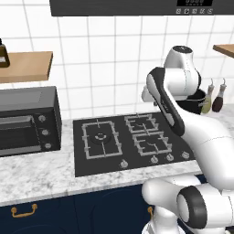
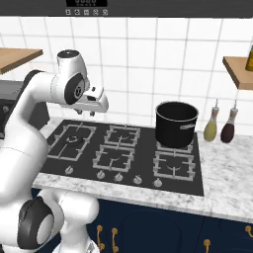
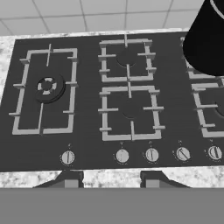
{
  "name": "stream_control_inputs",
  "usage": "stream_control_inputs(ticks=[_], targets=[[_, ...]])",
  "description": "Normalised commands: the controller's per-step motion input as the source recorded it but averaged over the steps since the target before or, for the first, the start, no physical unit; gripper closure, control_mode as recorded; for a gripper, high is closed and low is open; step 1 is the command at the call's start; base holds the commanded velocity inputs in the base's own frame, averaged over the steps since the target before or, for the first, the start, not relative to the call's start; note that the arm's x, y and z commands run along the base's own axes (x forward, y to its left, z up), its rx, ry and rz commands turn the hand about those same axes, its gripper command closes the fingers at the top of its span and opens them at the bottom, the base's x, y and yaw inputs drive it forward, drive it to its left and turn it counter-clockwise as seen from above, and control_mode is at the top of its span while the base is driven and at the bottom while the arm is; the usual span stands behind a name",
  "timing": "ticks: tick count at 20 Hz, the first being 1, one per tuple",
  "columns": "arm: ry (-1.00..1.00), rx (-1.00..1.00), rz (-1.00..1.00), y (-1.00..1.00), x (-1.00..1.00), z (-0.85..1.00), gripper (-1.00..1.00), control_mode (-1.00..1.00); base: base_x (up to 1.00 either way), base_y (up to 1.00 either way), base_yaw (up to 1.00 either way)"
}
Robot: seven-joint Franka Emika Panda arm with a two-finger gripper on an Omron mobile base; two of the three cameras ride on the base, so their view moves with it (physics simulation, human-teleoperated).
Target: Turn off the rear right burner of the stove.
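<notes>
I am holding the tool [image 2: 97, 105] high above the stove [image 2: 84, 159], in the upper left of the right base frame, its fingers apart and gripping nothing. The rear right burner [image 2: 174, 145] is sitting under the black pot [image 2: 176, 124], right of centre in that frame. Five silver knobs [image 3: 151, 154] are lining the stove's front edge, low in the hand frame. The fourth knob [image 3: 182, 153] is looking tilted, so I am judging it the target: lower squarely, pinch, rotate to vertical. A marble tabletop [image 2: 227, 190] is carrying the stove, with white wall tiles [image 2: 143, 64] behind.
</notes>
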Motion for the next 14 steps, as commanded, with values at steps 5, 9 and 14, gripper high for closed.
stream_control_inputs(ticks=[5,9,14], targets=[[-0.08,0.08,0.0,-0.68,-0.41,-0.26,-1.0,-1.0,0.0,0.0,0.0],[-0.04,0.1,0.02,-1.0,-0.69,-0.68,-1.0,-1.0,0.0,0.0,0.0],[0.01,-0.08,0.1,-0.83,-0.1,-0.89,-1.0,-1.0,0.0,0.0,0.0]])
